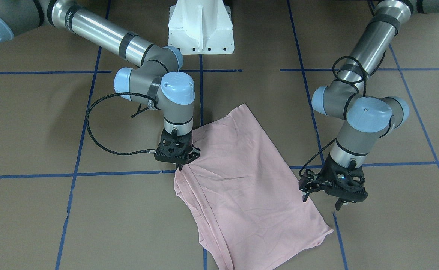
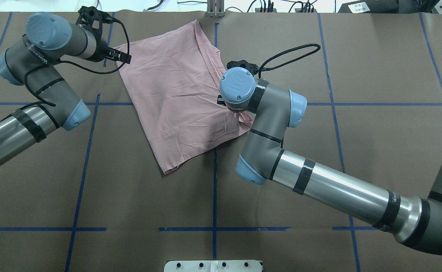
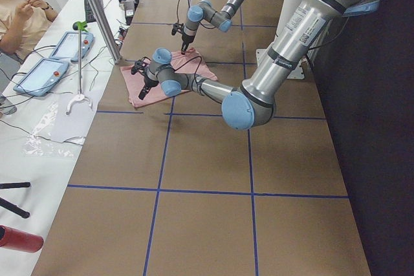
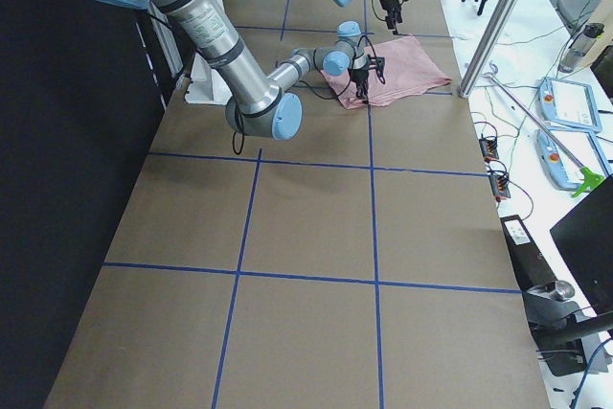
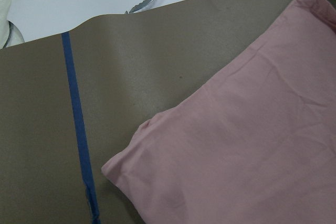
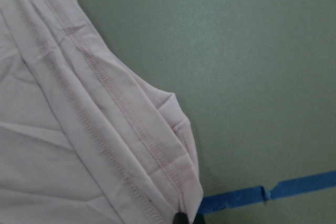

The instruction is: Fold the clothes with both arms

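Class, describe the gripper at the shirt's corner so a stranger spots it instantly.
A folded pink shirt lies on the blue-taped brown table. The right gripper points down at its hemmed corner, shut on the cloth; the left gripper hangs open beside the shirt.

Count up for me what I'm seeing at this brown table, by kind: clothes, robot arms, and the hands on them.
Pink T-shirt: 1
Robot arms: 2, the left arm and the right arm
Hands: 2, the left hand and the right hand
Total: 5
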{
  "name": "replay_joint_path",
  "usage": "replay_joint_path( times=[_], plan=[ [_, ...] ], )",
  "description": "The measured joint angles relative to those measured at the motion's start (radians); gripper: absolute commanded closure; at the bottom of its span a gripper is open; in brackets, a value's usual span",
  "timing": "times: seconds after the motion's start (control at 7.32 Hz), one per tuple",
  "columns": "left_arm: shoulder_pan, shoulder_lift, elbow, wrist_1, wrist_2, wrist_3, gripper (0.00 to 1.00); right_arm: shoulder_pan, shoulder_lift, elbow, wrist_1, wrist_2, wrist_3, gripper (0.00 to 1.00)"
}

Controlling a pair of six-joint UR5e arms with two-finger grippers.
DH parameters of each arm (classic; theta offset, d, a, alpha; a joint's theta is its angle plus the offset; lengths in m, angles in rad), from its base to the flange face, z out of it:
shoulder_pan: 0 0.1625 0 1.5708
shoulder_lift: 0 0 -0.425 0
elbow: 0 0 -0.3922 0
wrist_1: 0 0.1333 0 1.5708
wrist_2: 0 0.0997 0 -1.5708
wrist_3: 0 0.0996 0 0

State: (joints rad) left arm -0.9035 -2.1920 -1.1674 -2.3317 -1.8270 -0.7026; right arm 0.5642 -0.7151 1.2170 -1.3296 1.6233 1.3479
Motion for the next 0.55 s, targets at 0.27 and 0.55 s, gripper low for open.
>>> replay_joint_path(
  times=[0.27, 0.55],
  plan=[
    [0.000, 0.000, 0.000, 0.000, 0.000, 0.000, 0.00, -0.004, -0.029, 0.070, -0.014, 0.001, 0.017, 1.00],
    [0.001, -0.002, -0.002, 0.000, -0.001, 0.000, 0.00, -0.058, -0.153, 0.283, -0.082, -0.028, 0.070, 1.00]
  ],
)
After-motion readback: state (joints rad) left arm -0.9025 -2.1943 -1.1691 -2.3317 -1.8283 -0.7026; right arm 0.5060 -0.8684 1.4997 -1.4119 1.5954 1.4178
